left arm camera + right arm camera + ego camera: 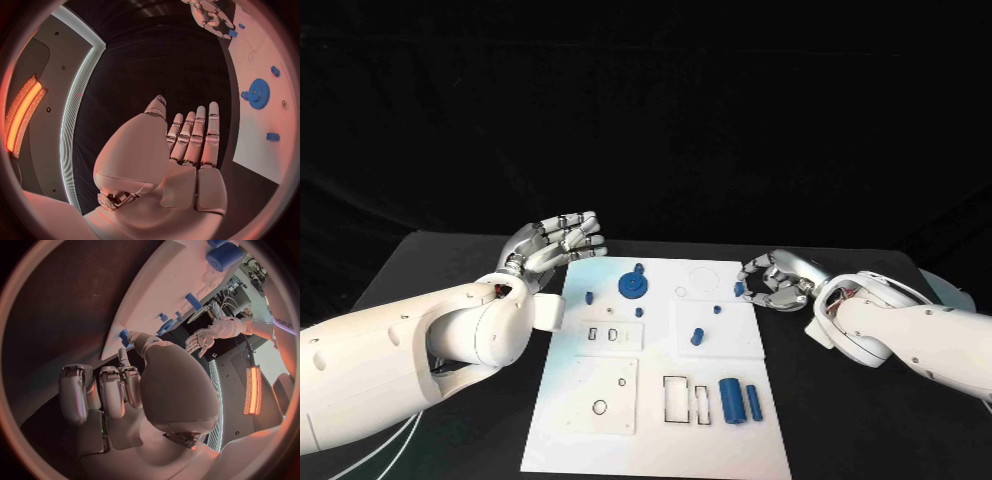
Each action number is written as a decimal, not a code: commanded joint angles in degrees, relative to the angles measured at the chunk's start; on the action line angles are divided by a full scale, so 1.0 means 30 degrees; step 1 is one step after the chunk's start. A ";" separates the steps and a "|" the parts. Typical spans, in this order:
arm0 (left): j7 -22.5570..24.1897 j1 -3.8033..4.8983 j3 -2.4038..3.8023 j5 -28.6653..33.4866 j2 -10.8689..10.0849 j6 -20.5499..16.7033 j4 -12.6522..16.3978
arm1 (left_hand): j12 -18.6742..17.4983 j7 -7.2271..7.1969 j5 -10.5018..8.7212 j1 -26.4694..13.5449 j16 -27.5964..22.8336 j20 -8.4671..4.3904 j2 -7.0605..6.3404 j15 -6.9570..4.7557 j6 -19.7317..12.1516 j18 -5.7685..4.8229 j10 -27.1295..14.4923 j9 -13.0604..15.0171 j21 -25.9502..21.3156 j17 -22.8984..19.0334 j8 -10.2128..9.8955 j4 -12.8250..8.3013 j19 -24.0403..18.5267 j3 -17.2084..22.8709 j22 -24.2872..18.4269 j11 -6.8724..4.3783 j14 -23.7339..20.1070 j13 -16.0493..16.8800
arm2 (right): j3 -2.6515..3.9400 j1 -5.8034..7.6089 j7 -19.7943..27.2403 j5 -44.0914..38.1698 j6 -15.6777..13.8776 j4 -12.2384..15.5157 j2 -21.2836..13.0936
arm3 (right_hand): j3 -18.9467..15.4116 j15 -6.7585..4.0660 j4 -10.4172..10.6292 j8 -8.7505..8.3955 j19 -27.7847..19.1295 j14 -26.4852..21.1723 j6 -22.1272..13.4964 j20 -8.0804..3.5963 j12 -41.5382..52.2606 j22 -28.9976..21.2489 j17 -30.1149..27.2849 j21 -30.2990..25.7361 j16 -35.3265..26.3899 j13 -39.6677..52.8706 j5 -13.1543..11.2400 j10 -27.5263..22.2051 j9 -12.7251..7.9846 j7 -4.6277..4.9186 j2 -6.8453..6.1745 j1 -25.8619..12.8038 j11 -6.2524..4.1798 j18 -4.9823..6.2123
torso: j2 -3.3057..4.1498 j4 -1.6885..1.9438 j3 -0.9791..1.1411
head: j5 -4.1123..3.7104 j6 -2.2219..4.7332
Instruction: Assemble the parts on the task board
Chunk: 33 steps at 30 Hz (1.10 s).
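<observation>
White plastic, flat and long, the task board (625, 420) lies on the black table (430, 260) between my two hands. Its surface carries shallow outlines: rectangular slots, small round holes, and a separate square plate (604, 395) with an oval hole lying on its near part. Small blue parts are scattered over it. A blue gear (633, 287) sits toward the far end, just beyond and inward of my left fingers (574, 237); a few short blue pegs (590, 297) stand near it. Nearer to me, well behind my right fingers (764, 283), two blue cylinders (731, 400) lie side by side beside a pair of rectangular slots, the thicker one next to a slimmer one (754, 402).

My left hand (557, 245) is raised at the board's far left corner, its fingers straight and lying close together, holding nothing; from the wrist they point out over bare table with the board's edge alongside them.

My right hand (779, 282) sits at the board's far right edge with fingers curled inward. A small blue piece (740, 289) lies right at my fingertips on the board's edge; I cannot tell whether I am pinching it or merely touching it.
</observation>
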 commanded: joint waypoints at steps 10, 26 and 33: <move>0.0119 0.0018 0.0013 0.0021 0.0033 0.0350 0.0020 | -0.0122 0.1102 -0.0004 0.0295 -0.0112 -0.0009 -0.0016 0.0060 0.0088 0.0160 0.0093 0.0014 -0.0079 0.0037 -0.0051 -0.0140 -0.0071 0.0021 -0.0036 0.0064 -0.0022 -0.0003 | -0.0001 -0.0033 -0.0002 -0.0410 0.0301 -0.0217 0.0403 | 0.0029 0.0120 -0.0099 -0.0022 0.0355 0.1992 0.0263 0.0131 0.0103 0.2837 0.5032 0.0023 0.0106 0.3794 0.0042 0.0818 0.0049 -0.0014 -0.0016 -0.0026 0.0138 0.0216 | 0.0021 0.0021 0.0003 | 0.0072 -0.0025; 0.0111 0.0018 0.0013 0.0021 0.0033 0.0346 -0.0018 | -0.0127 0.1096 -0.0006 0.0319 -0.0120 -0.0009 -0.0011 0.0059 0.0080 0.0160 0.0098 0.0012 -0.0080 0.0040 -0.0055 -0.0141 -0.0071 0.0031 -0.0039 0.0061 -0.0020 -0.0003 | -0.0001 -0.0088 -0.0069 -0.0637 0.0196 -0.0436 0.0594 | 0.0245 -0.0016 -0.0157 0.0387 0.0472 0.1992 0.1187 0.0035 0.0251 0.2998 0.5032 0.0147 0.0106 0.3958 0.0065 0.0993 0.0281 -0.0235 0.0221 -0.0258 -0.0040 0.0178 | 0.0012 -0.0020 0.0016 | 0.0125 -0.0246; 0.0102 0.0018 0.0013 0.0021 0.0025 0.0330 -0.0053 | -0.0129 0.1093 0.0000 0.0349 -0.0128 -0.0009 0.0012 0.0058 0.0110 0.0160 0.0105 0.0019 -0.0080 0.0044 -0.0046 -0.0142 -0.0070 0.0053 -0.0042 0.0061 -0.0018 -0.0001 | 0.0000 -0.0093 -0.0091 -0.0814 0.0161 -0.0444 0.0598 | 0.0302 -0.0078 -0.0163 0.0502 0.0491 0.1992 0.1386 -0.0019 0.0269 0.3026 0.5032 0.0166 0.0106 0.3979 0.0078 0.1016 0.0350 -0.0314 0.0305 -0.0342 -0.0109 0.0171 | 0.0023 0.0002 0.0021 | 0.0149 -0.0267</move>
